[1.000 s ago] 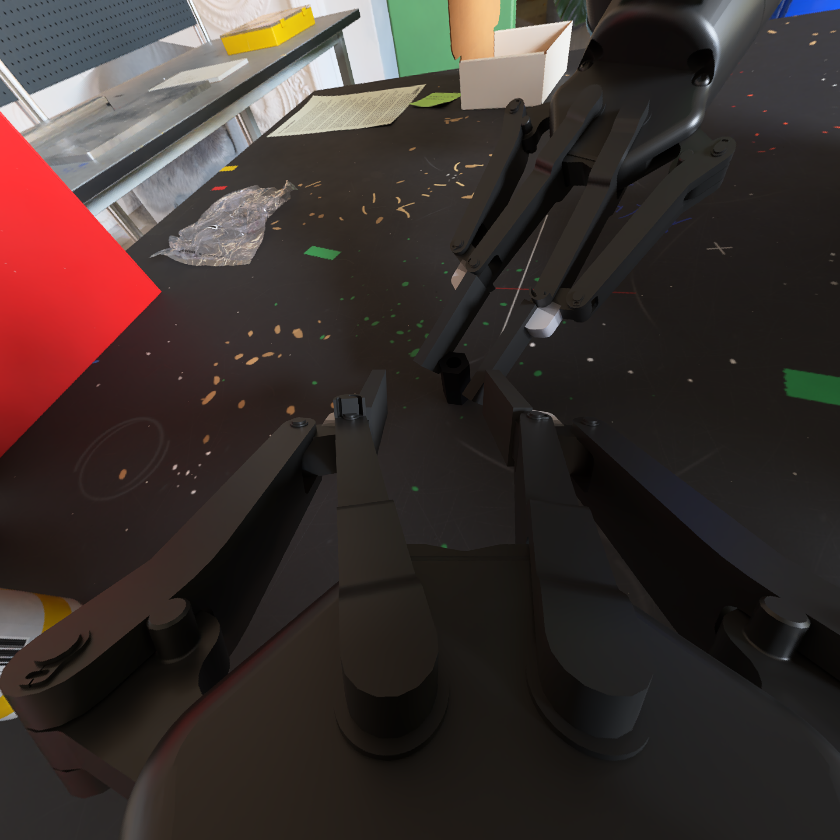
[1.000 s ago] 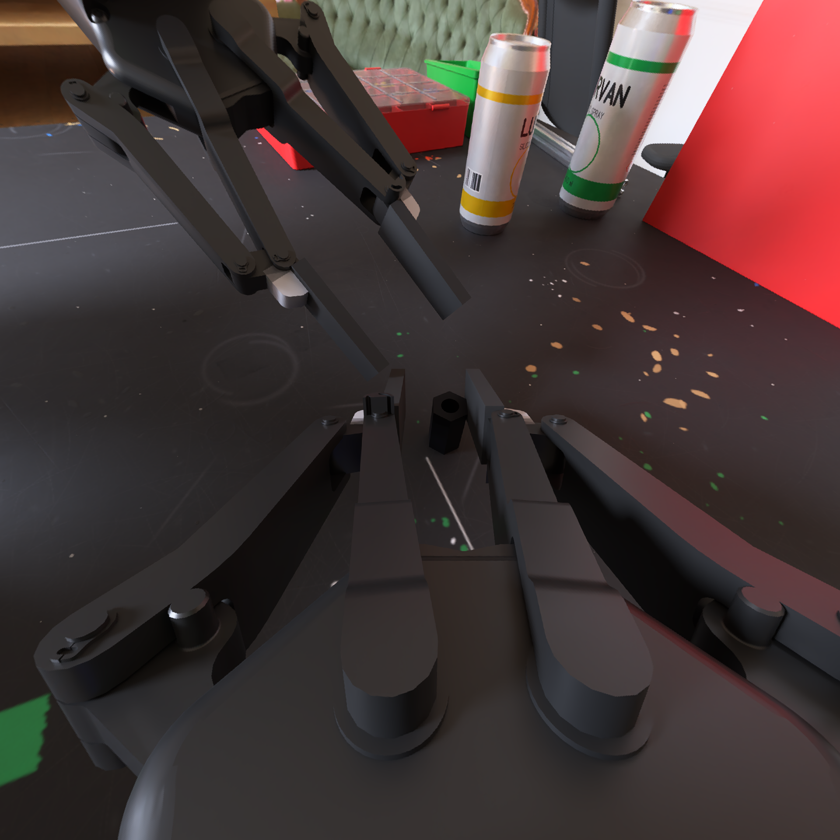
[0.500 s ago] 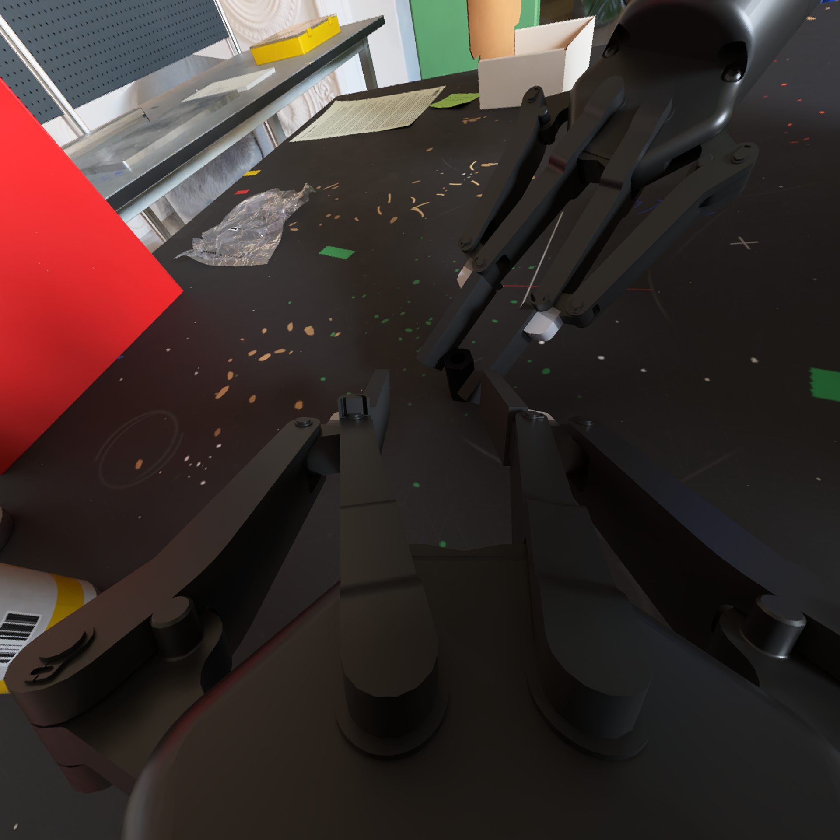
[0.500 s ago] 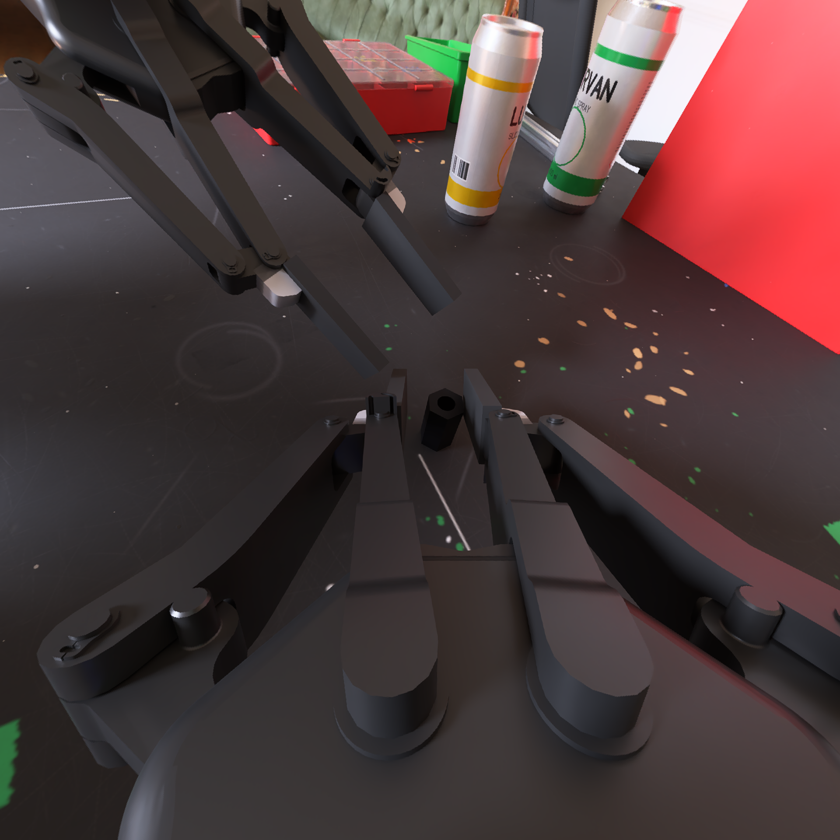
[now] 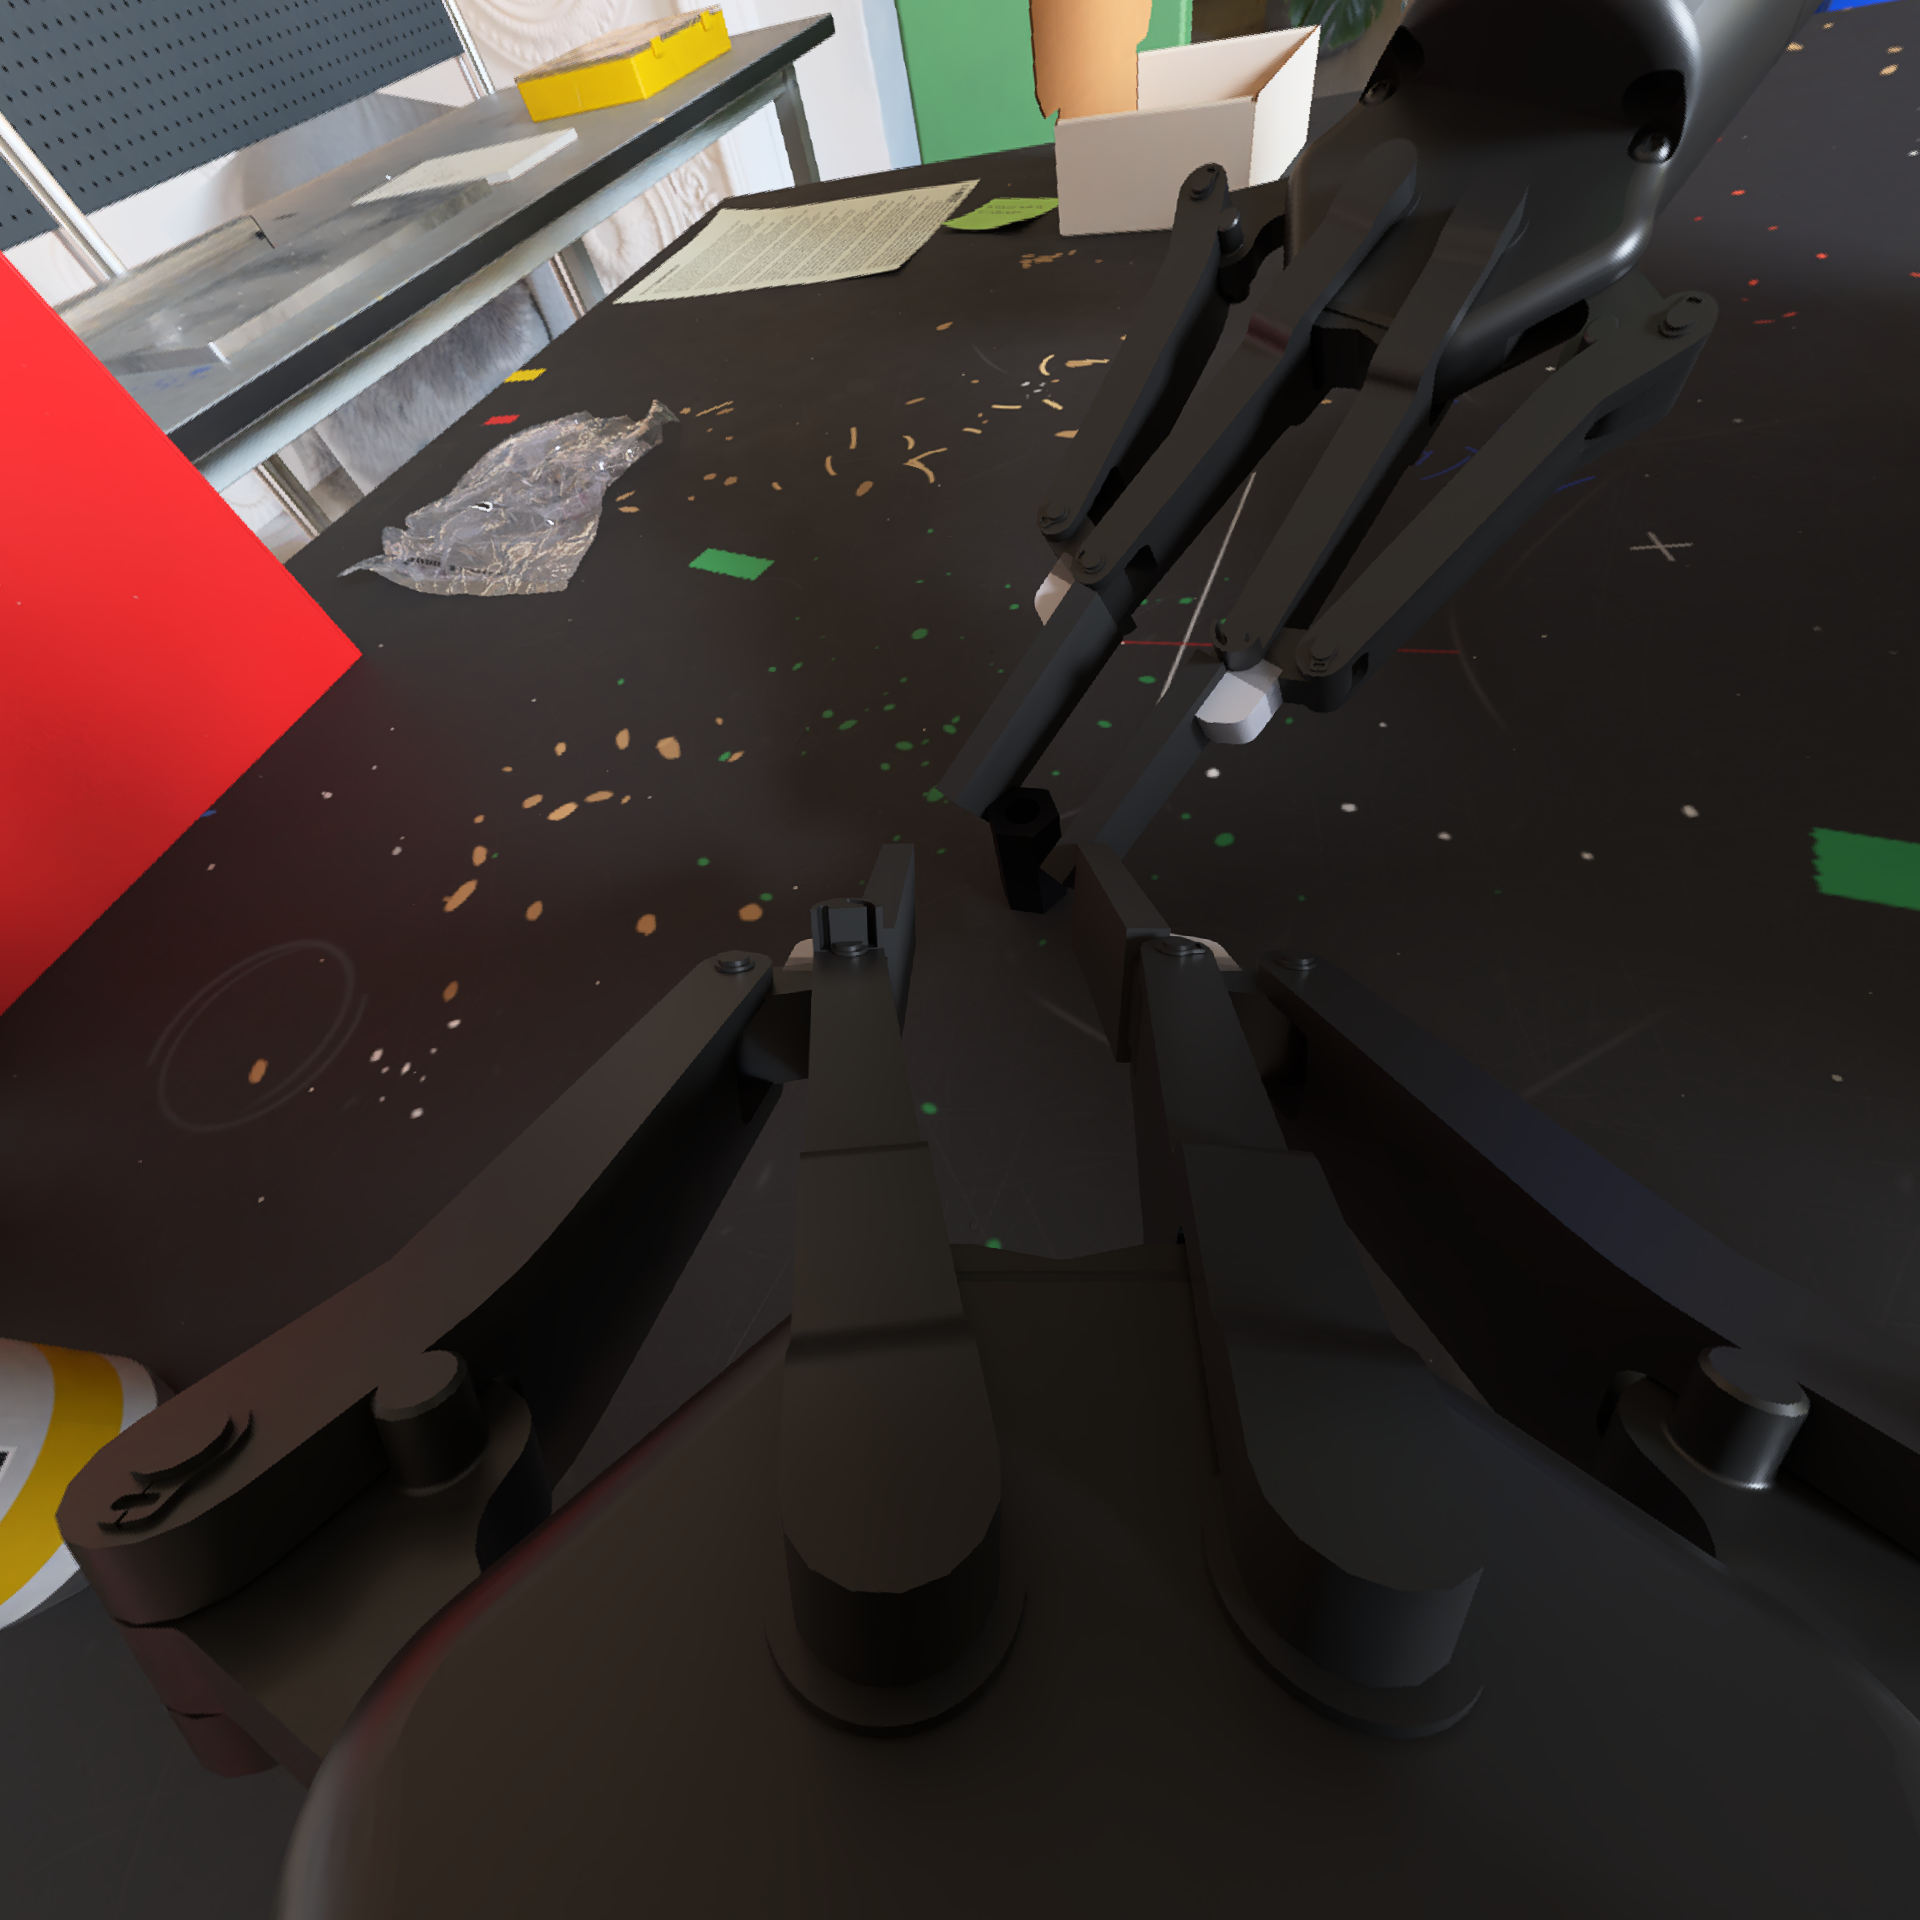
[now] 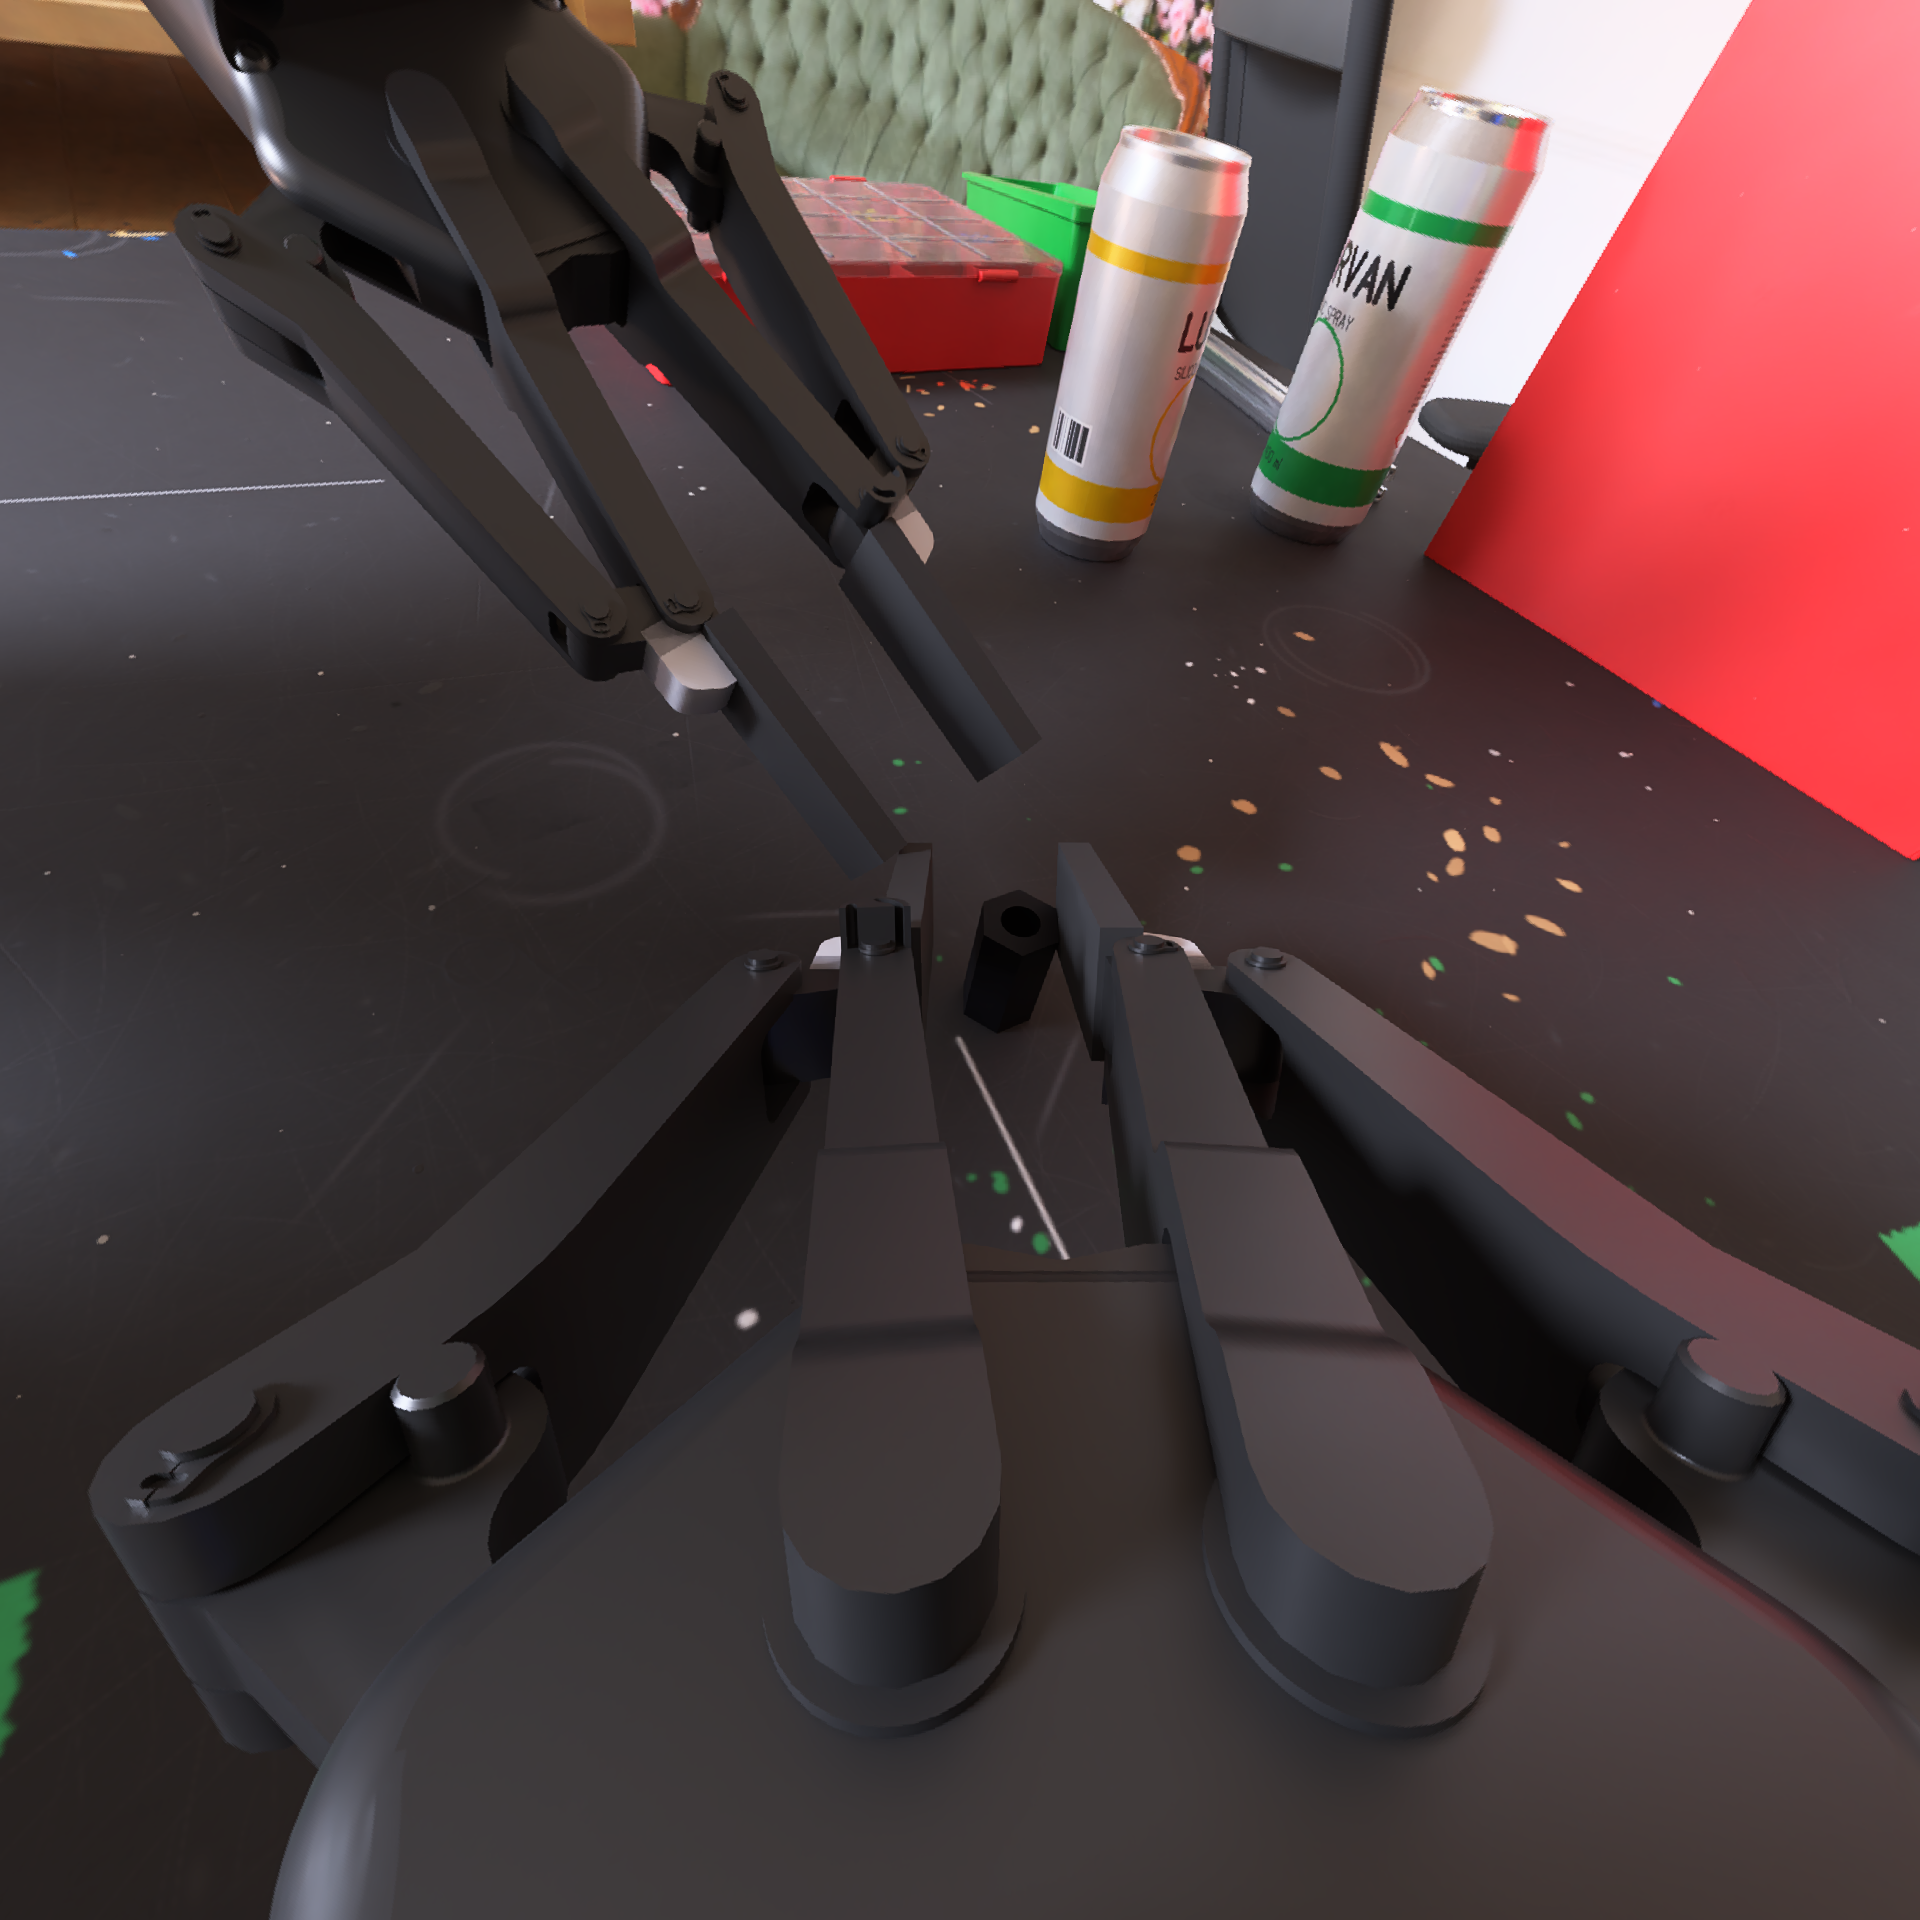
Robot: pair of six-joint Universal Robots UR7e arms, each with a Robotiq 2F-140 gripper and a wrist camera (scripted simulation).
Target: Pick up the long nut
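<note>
Left wrist view. Left gripper (image 5: 997,883) over dark table (image 5: 520,1039), fingers apart, nothing between them. One nut (image 5: 1023,847) ahead and slightly right of the fingertip gap, just beyond the tips, standing on end, long axis near vertical. Right gripper (image 5: 1029,821) reaching down from upper right, its two fingers either side of the nut. Contact on either side not resolvable here. Count: one red panel (image 5: 125,644) at left, one crumpled plastic bag (image 5: 509,509), one printed sheet (image 5: 810,239), one white box (image 5: 1174,135), one can (image 5: 42,1455) at bottom-left edge, partly cut off.

Right wrist view. Nut (image 6: 1008,971) sitting between the right gripper (image 6: 992,883) fingers, upright on the table, bore opening facing up. Nearer the right-hand finger, touching or nearly so; clear gap to the left-hand finger. Fingers apart, not yet clamped. Left gripper (image 6: 940,805) coming in from upper left, fingers apart, tips just beyond the nut, empty. Count: two cans (image 6: 1143,343), one red organiser case (image 6: 914,281), one green bin (image 6: 1029,208), one red panel.

Judgement: right arm nearer and already straddling the nut; grasp axis across the nut's long axis. Closing, then lifting, looks like the remaining move. Off-centre position may nudge or tip the nut on closing.
</note>
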